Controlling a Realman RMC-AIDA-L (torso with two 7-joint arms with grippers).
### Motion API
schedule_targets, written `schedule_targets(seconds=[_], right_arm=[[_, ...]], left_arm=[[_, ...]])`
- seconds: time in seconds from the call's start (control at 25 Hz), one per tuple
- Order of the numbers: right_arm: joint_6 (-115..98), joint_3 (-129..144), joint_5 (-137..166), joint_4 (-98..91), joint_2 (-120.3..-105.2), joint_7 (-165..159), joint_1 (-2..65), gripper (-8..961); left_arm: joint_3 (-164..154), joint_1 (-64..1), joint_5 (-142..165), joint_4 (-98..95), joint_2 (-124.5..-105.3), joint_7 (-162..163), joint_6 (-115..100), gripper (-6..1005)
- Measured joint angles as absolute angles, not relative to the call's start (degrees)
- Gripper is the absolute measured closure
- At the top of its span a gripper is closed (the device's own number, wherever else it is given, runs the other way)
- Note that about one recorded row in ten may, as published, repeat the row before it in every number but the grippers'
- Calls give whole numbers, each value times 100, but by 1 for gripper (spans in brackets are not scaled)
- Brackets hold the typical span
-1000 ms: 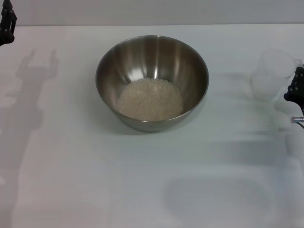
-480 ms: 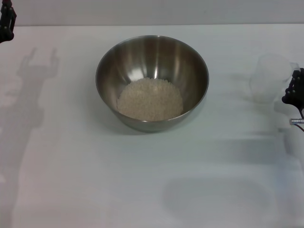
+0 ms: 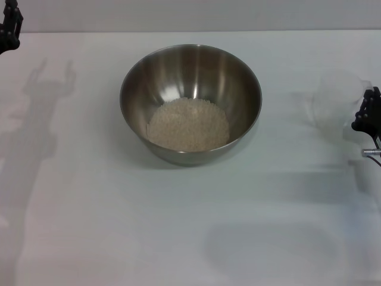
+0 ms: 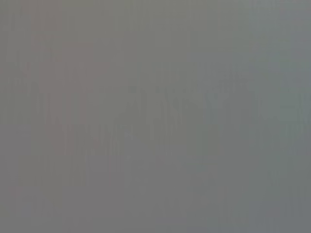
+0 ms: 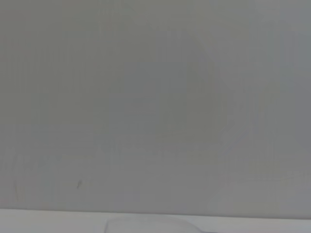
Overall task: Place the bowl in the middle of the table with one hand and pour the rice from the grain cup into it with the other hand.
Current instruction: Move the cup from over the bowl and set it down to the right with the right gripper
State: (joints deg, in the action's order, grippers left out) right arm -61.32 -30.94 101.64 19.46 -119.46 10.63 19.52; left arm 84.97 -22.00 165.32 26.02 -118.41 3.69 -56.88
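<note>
In the head view you see the bowl [image 3: 190, 104] standing upright on the white surface [image 3: 178, 226], just above the centre of the frame. The rice [image 3: 188, 125] lies in a pale heap across the bottom of the bowl, toward its lower side, with shiny steel wall showing all round it.

At the right edge of the frame, about level with the bowl's lower half, you find the right gripper [image 3: 368, 116], only partly in the picture. The grain cup [image 3: 333, 102] sits just to its left, a faint clear shape against the white; it looks empty, and it stands well apart from the bowl. You cannot tell whether the right gripper's fingers are open or closed, nor whether they touch the cup, because most of the gripper is cut off by the frame edge.

In the upper left corner of the frame you see a small part of the left gripper [image 3: 8, 30], far from the bowl; its shadow falls on the surface below and to the right of it. Whether it is open or closed you cannot tell either.

The left wrist view gives you only a flat grey field. The right wrist view shows pale grey, with a lighter band along its bottom edge.
</note>
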Motion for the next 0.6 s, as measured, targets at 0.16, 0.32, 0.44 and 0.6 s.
schedule_targets(seconds=[0.16, 0.32, 0.44, 0.6], right_arm=[[-6131, -3055, 10181, 1918, -11944, 1062, 1946, 949], [-6142, -3068, 10145, 1917, -11952, 897, 1932, 911], [-6137, -3030, 10167, 1903, -11949, 748, 1925, 856], [-6126, -2957, 10175, 1897, -11944, 749, 1925, 767]], left_arm=[[8494, -2201, 16532, 2602, -11846, 369, -5687, 442], [8480, -2201, 16525, 2602, -11848, 369, -5693, 442], [8464, -2198, 16519, 2602, -11851, 369, -5700, 442], [8457, -2197, 16518, 2602, -11858, 372, -5715, 442]])
